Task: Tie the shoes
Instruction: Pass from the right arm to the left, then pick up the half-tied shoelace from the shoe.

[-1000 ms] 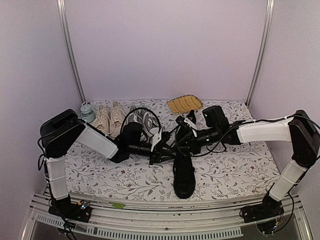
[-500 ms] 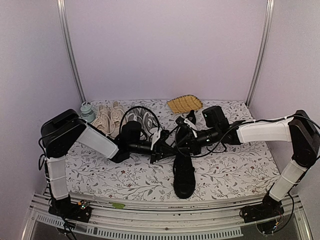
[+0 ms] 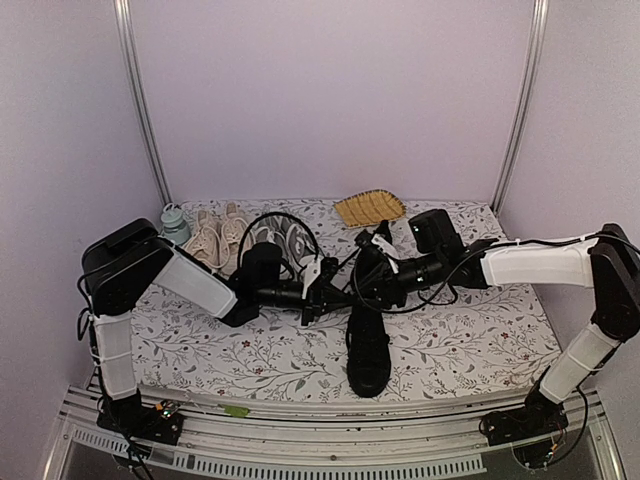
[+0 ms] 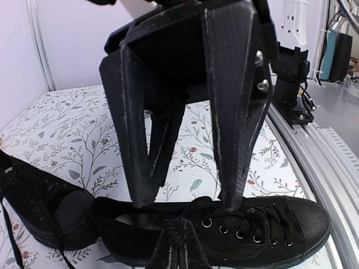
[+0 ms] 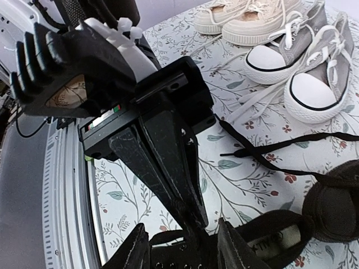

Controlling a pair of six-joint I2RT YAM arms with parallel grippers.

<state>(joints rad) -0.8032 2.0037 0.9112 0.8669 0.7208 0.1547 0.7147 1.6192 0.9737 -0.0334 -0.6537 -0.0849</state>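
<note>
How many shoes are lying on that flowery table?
6. Two beige shoes sit at the back left, two grey shoes with white toe caps beside them, and two black shoes lie mid-table under the arms. More could be hidden beneath the arms.

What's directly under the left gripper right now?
Under the left gripper lies a black sneaker on its sole, eyelets and laces visible, the floral tablecloth around it. A second black sneaker sits beside it. The fingertips cover the shoe's opening, so whether they pinch a lace is unclear.
</note>
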